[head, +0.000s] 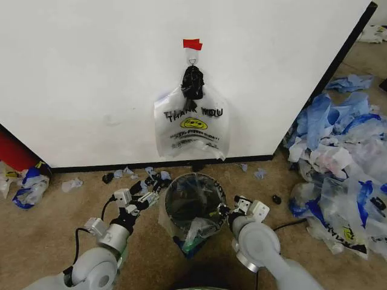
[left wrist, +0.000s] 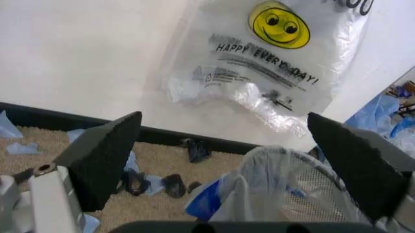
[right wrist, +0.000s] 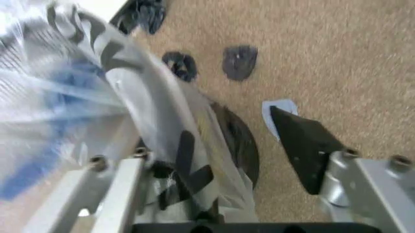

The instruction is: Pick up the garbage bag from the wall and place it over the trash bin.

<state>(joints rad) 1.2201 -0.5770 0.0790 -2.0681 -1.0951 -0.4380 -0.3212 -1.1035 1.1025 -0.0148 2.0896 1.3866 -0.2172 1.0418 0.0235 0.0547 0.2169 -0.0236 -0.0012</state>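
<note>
garbage bag [head: 192,124]: hangs on the wall [head: 91,72] from a hook under red tape [head: 192,44], beyond both jaws | trash bin [head: 195,202]: on carpet between the grippers, clear plastic over its rim | left gripper [head: 150,194]: jaws apart, beside bin | right gripper [head: 227,208]: jaws apart, rim plastic between them

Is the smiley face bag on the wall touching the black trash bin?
Apart. In the head view the garbage bag hangs from the hook, and white wall and carpet separate its bottom from the trash bin.
</note>
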